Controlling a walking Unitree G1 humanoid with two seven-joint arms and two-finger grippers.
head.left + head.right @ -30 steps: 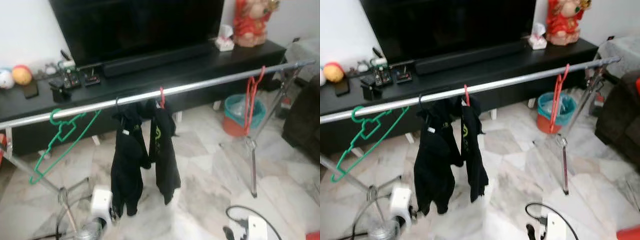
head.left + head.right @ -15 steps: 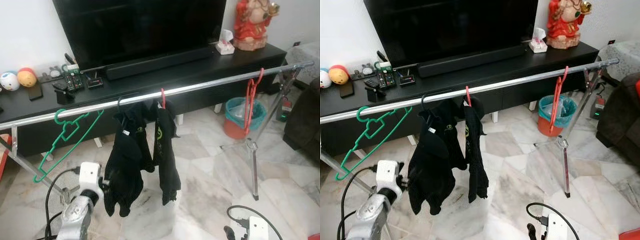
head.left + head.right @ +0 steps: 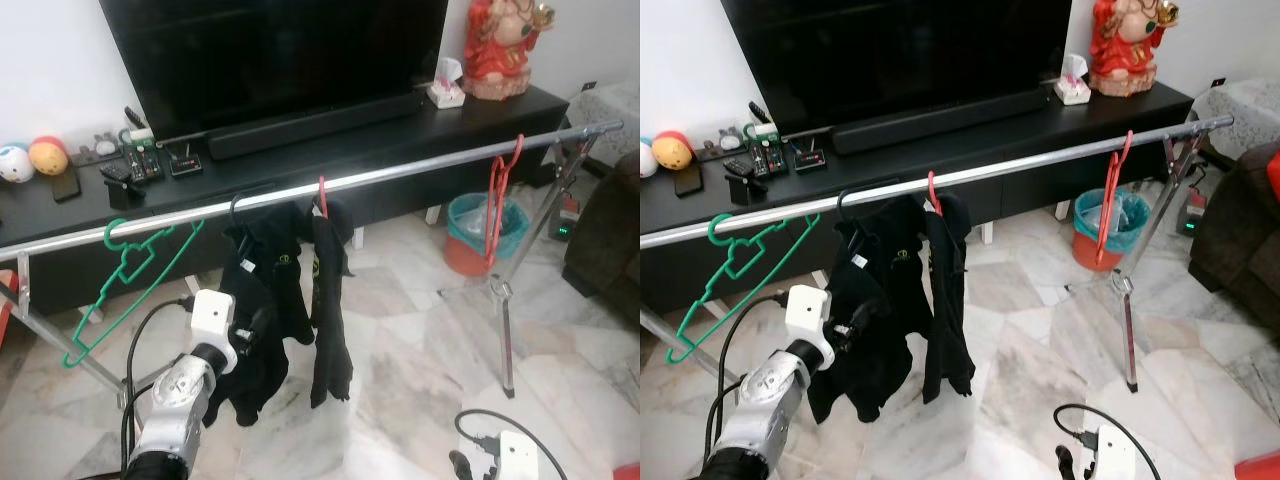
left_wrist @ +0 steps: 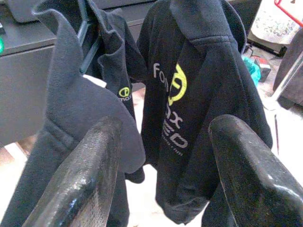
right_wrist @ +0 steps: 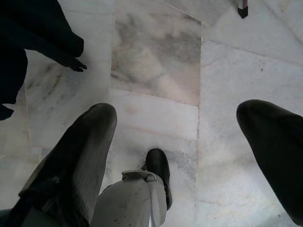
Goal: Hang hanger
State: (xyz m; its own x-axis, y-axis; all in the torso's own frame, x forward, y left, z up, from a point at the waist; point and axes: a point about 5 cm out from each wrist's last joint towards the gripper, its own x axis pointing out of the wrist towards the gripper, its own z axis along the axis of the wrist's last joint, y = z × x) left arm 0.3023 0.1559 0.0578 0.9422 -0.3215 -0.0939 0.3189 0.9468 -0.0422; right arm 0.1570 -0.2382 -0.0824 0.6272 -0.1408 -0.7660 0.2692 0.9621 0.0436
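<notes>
The left end effector (image 3: 262, 318) is raised in front of the two black shirts (image 3: 290, 300) hanging side by side from the metal rail (image 3: 400, 172), its fingers (image 4: 85, 175) spread wide with nothing between them, and in the head views its tips merge into the dark cloth so contact cannot be judged. The shirts cover their hangers except a black hook (image 3: 235, 205) and a red hook (image 3: 322, 192) at the rail, while a bare green hanger (image 3: 125, 285) hangs tilted toward the rail's left end and a bare red hanger (image 3: 497, 195) hangs edge-on near its right end. The right end effector (image 5: 184, 156) points down at the marble floor (image 5: 156, 66) with its fingers wide apart and empty.
</notes>
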